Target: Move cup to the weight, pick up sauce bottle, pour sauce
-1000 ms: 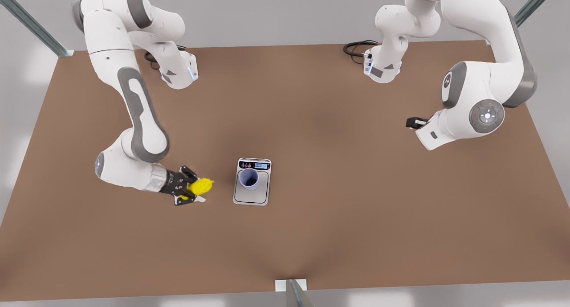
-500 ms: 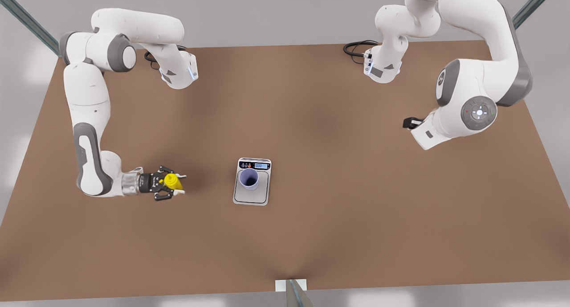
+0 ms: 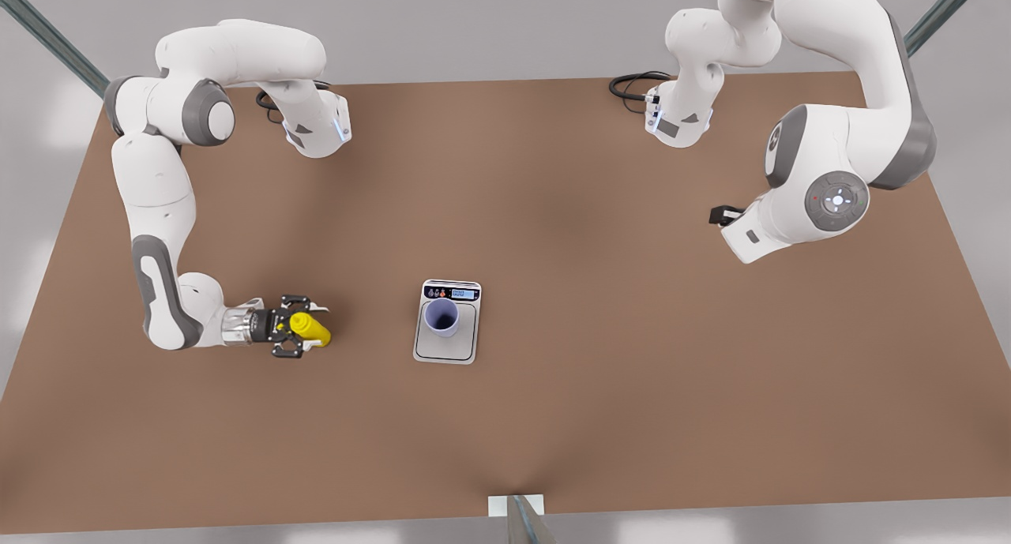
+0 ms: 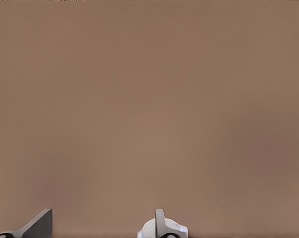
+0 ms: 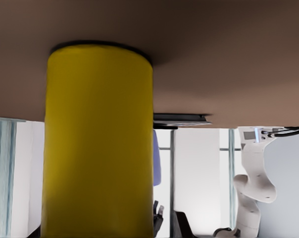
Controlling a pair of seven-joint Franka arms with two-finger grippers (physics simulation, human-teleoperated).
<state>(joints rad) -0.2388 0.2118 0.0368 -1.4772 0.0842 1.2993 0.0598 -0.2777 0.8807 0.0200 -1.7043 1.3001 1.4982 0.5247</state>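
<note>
Cup point(image 3: 441, 317) already stands on the weight point(image 3: 447, 350), upright and near the display end, so that step looks done. Over at the front view's left, the right end effector point(image 3: 298, 336) is open around the sauce bottle point(image 3: 309, 329), which stands on the worktop point(image 3: 600, 386), well apart from the weight. The bottle has already been tipped toward the cup; only drawing the arm away remains. The left end effector point(image 3: 720, 215) waits far off, fingers parted.

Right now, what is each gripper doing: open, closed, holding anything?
Right gripper: open around the sauce bottle, not holding it, at the front view's left, beside the weight.
Left gripper: waiting at the front view's right over bare table; open.
</note>
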